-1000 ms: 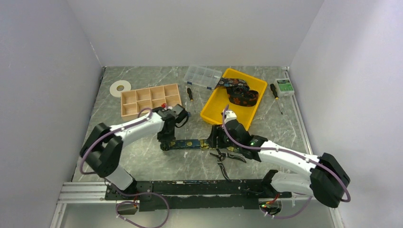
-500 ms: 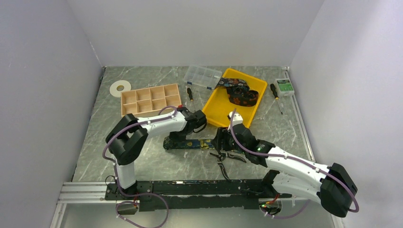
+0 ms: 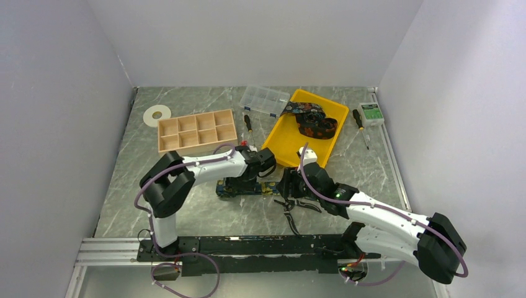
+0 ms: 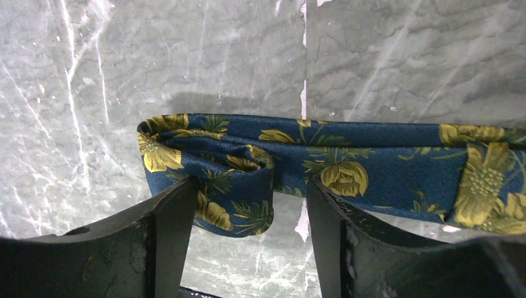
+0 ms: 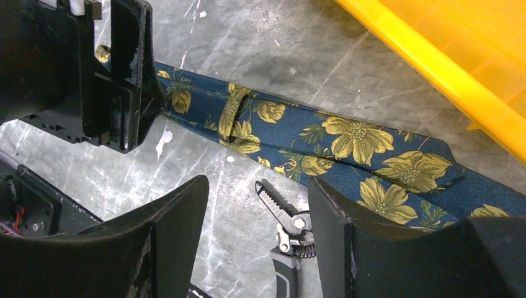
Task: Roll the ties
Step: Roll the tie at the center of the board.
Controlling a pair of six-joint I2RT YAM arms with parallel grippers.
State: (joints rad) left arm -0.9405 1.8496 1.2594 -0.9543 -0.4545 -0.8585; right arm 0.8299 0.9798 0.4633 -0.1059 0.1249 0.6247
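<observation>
A navy tie point(image 4: 372, 158) with yellow flowers lies flat on the marble table, its left end folded over into a short doubled flap point(image 4: 223, 180). My left gripper point(image 4: 248, 214) stands open right over that flap, one finger point(image 4: 170, 233) against its edge, gripping nothing. In the top view the tie point(image 3: 267, 188) runs between both grippers. My right gripper point(image 5: 257, 214) is open over some pliers just in front of the tie's wider part point(image 5: 366, 146). More ties point(image 3: 313, 121) lie coiled in the yellow tray point(image 3: 279, 139).
Black-handled pliers point(image 5: 288, 245) lie between the right fingers, beside the tie. A wooden compartment box point(image 3: 197, 130), a clear plastic box point(image 3: 263, 99), two screwdrivers point(image 3: 248, 124), a white tape roll point(image 3: 156, 115) and a green box point(image 3: 372, 112) sit at the back.
My left gripper has travelled right along the tie, folding its left end over, and has opened and let go of it. The right arm has shifted slightly.
</observation>
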